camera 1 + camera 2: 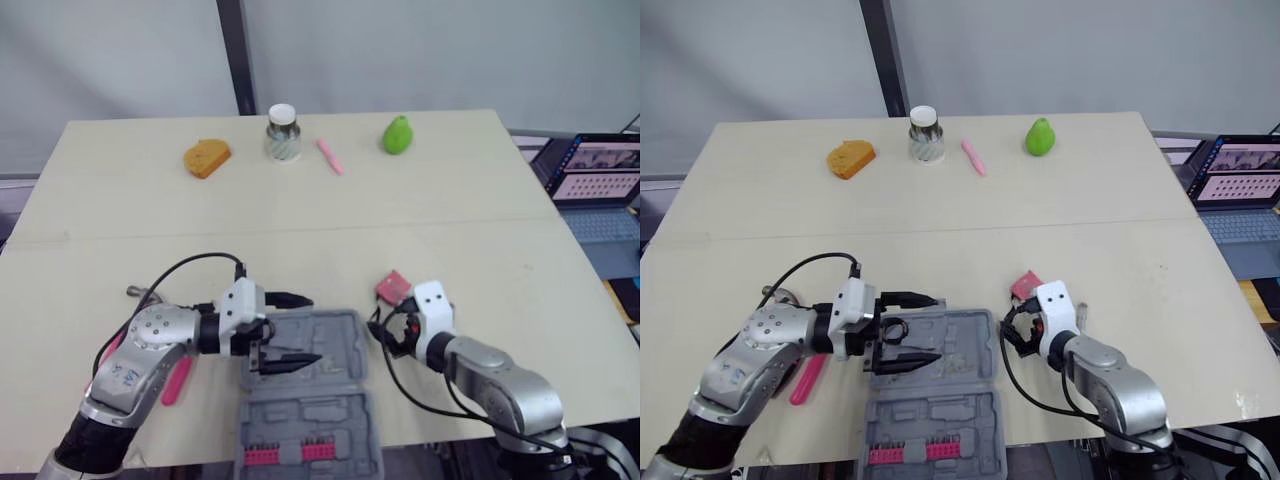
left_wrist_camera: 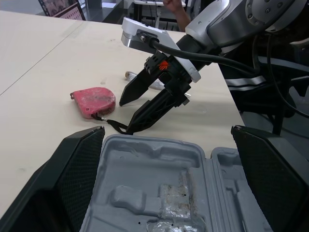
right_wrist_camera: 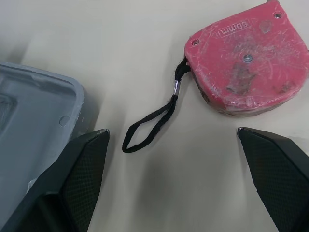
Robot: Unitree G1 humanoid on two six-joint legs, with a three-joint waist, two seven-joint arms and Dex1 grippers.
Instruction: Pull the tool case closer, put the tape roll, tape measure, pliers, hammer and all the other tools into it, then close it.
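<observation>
A grey tool case lies open at the table's front edge, its near half holding a row of pink bits. My left gripper hovers open over the case's left side, nothing between its fingers. A red tape measure lies on the table just right of the case, its black wrist strap trailing toward the case corner. My right gripper is open just short of the tape measure, holding nothing. A pink-handled tool lies under my left arm.
Along the far edge sit an orange bread-shaped item, a capped jar, a pink pen and a green pear. A laptop stands off the table's right side. A metal tool end pokes out at the left.
</observation>
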